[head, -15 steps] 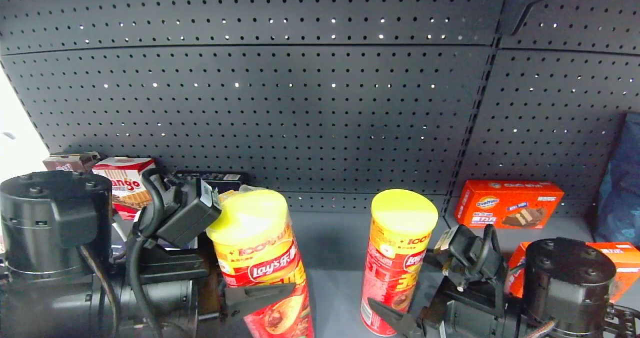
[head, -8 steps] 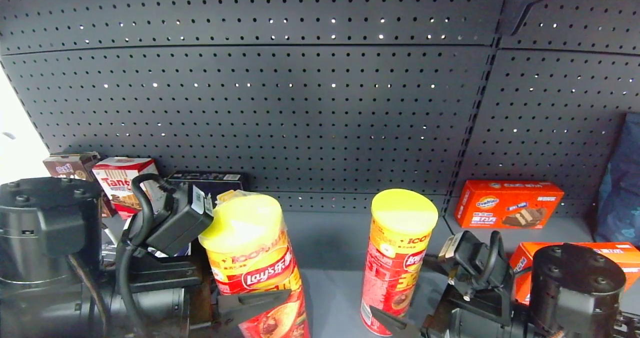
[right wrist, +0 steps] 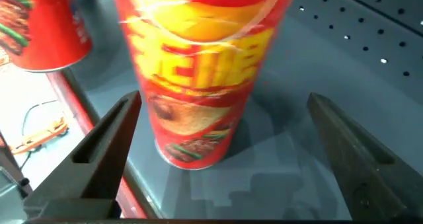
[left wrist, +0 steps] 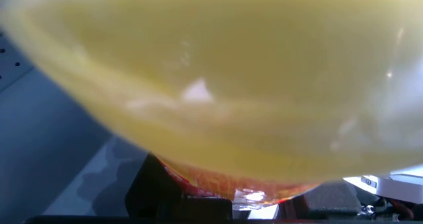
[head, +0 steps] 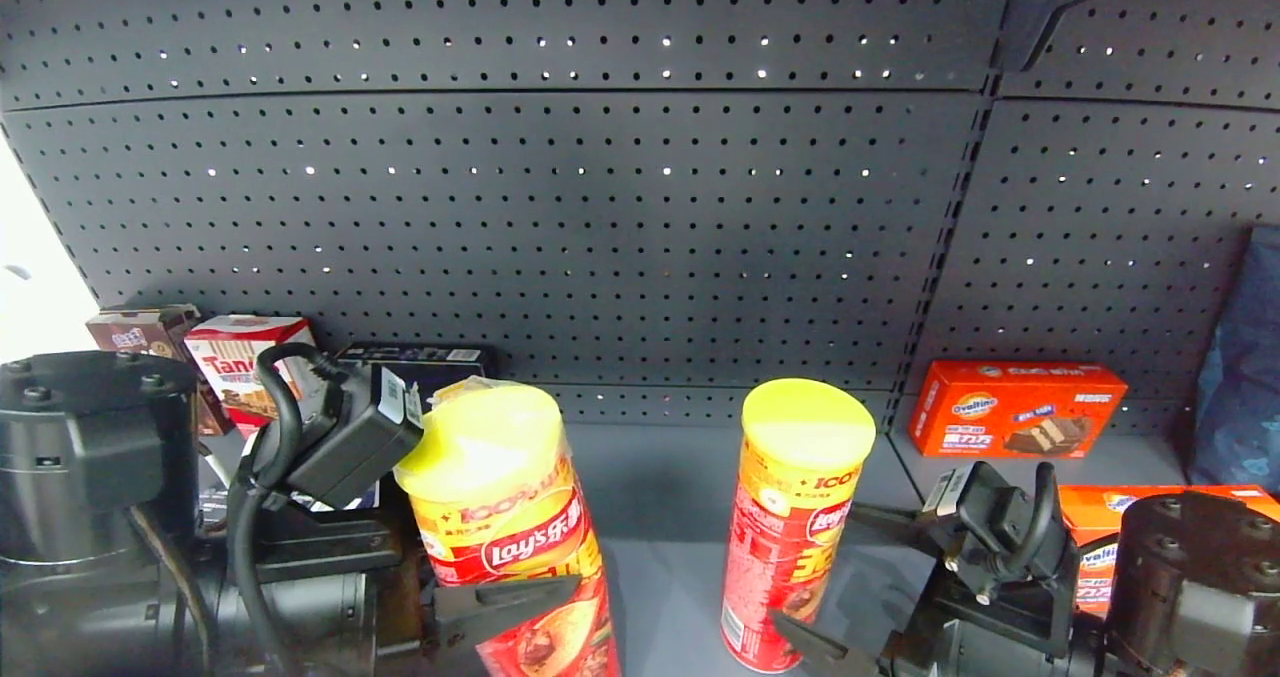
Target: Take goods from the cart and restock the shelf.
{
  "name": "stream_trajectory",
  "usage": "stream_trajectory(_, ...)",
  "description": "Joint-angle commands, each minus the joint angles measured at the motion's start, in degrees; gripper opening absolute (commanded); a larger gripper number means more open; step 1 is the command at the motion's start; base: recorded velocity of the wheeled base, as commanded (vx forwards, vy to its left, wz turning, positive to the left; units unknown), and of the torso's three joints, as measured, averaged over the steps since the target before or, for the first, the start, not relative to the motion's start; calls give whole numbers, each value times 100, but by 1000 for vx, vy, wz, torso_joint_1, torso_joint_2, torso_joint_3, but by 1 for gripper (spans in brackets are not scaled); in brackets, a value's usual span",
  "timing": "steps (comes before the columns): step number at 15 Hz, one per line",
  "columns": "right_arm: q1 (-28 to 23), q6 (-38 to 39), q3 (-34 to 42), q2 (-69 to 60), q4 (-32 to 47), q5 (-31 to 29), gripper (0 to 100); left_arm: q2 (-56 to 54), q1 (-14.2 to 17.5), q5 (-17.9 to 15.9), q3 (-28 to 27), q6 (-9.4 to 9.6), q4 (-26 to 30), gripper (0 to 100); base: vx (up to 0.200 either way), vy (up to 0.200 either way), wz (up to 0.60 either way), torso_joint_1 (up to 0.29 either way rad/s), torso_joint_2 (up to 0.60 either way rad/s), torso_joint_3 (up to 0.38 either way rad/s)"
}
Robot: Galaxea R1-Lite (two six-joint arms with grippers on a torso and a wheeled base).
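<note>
My left gripper is shut on a red chips can with a yellow lid, held tilted at the shelf's front left. That lid sits right against the left wrist camera. A second, identical chips can stands upright on the grey shelf, right of centre. My right gripper is open just to the right of that can and touches nothing. In the right wrist view the standing can is ahead of the spread fingers, and the held can shows beyond it.
A wafer box, a brown box and a dark box line the back left. Two orange boxes and a blue bag fill the right. The pegboard wall closes the back. The shelf's red front edge runs close by.
My right arm has drawn back to the right, away from the standing can. The left arm has shifted slightly left with its can.
</note>
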Motion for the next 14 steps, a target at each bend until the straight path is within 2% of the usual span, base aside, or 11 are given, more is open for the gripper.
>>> stream_trajectory(1,-44,-1,-25,81,0,4,100,-1,0,-1,9,1,-3,0,0,0,0,0,0,0)
stream_trajectory(14,-27,-1,-614,678,0,4,100,-1,70,-19,27,1,-3,0,0,0,0,0,0,0)
